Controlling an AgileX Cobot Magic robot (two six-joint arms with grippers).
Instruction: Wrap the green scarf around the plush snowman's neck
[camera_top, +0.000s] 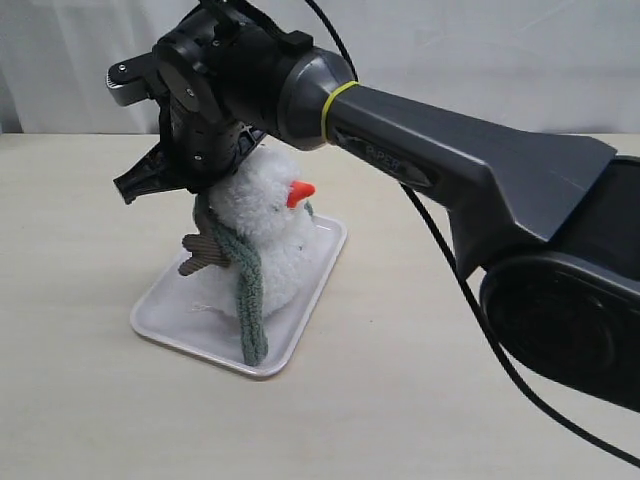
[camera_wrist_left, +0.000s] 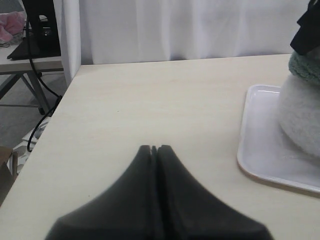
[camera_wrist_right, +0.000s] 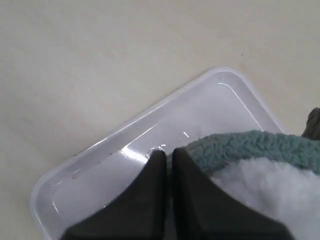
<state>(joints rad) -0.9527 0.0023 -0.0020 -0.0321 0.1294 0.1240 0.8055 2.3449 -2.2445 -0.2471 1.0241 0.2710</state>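
Observation:
The plush snowman (camera_top: 265, 215) stands upright on a white tray (camera_top: 165, 320), orange nose to the right. The green scarf (camera_top: 245, 285) lies round its neck, and one end hangs down its front to the tray. My right gripper (camera_top: 130, 186) reaches across and sits at the back of the snowman's head. In the right wrist view its jaws (camera_wrist_right: 169, 152) are shut on the scarf (camera_wrist_right: 240, 147), which runs over the white plush (camera_wrist_right: 270, 195). My left gripper (camera_wrist_left: 155, 147) is shut on nothing, high over the table beside the tray (camera_wrist_left: 260, 145).
The tray's bare floor (camera_wrist_right: 100, 170) lies under the right fingertips. A brown twig arm (camera_top: 205, 252) sticks out to the left. In the left wrist view the table's edge and a side table with cables (camera_wrist_left: 35, 55) are beyond it. The right arm (camera_top: 480, 170) spans the scene.

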